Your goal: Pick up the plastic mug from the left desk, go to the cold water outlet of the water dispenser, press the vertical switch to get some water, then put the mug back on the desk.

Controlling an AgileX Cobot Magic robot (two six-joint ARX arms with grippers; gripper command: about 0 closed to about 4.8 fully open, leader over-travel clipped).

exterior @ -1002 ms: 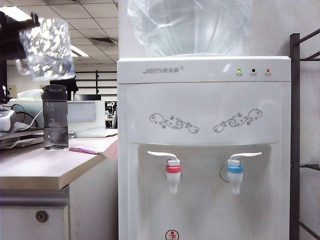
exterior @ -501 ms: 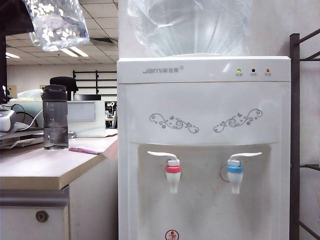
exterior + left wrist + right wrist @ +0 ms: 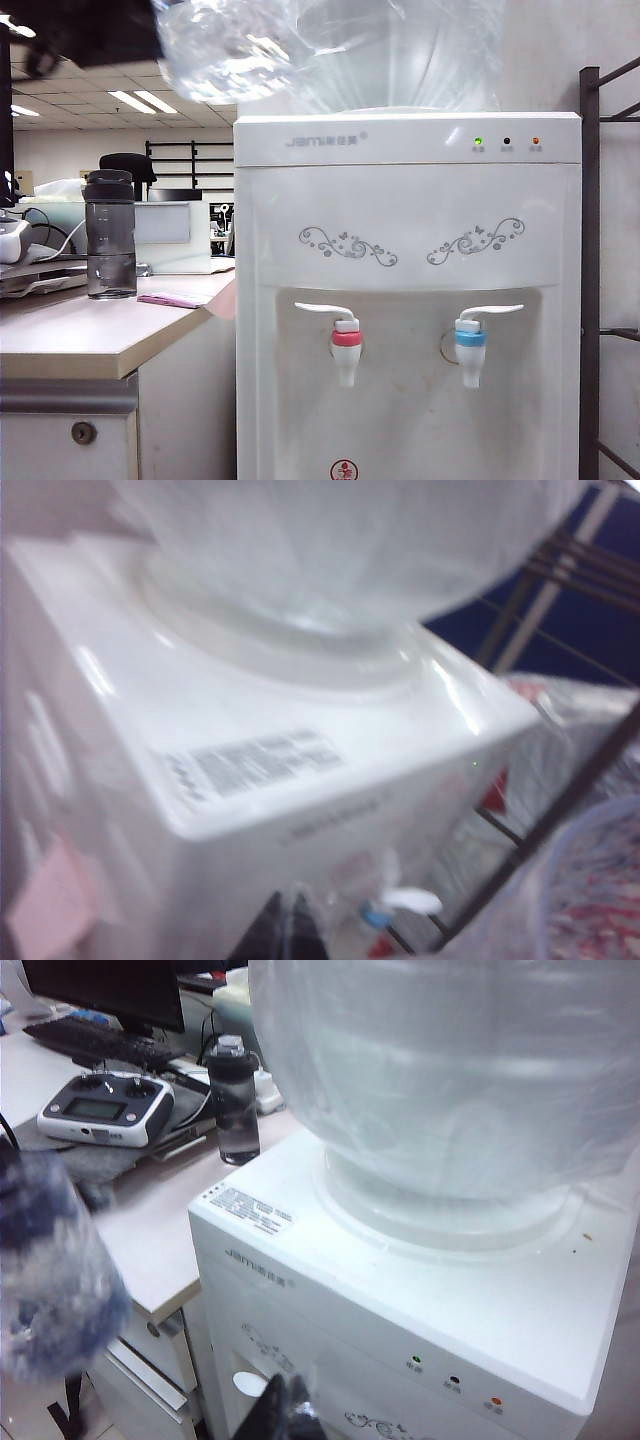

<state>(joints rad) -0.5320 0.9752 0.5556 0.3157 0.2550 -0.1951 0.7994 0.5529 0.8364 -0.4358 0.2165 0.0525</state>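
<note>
White office room with a panelled ceiling [image 3: 190,25] and strip lights, seen in the exterior view.

- Tall white box-shaped water dispenser [image 3: 400,250], grey scrolls on its front, one green light lit, carrying a clear water jug [image 3: 400,50].
- Black metal rack [image 3: 590,250], just beside the dispenser on the right.
- Pale beige table [image 3: 70,335], grey edge band, white cabinet front with a round keyhole [image 3: 84,432], touching the dispenser's left side.
- Smoky-grey bottle with a black lid [image 3: 110,235], upright on the table.
- Clear rippled plastic mug [image 3: 225,45], blurred, held high off the table in front of the jug's left side.
- Left gripper [image 3: 290,935], clamped tight on the mug, above the dispenser's top.
- Right gripper [image 3: 287,1410], fingertips together, holding nothing, over the dispenser's front.
- Flat pink item [image 3: 170,299] on the table.
- Blue-collared cold water outlet [image 3: 470,355] with a slim white lever [image 3: 492,311], untouched.
</note>
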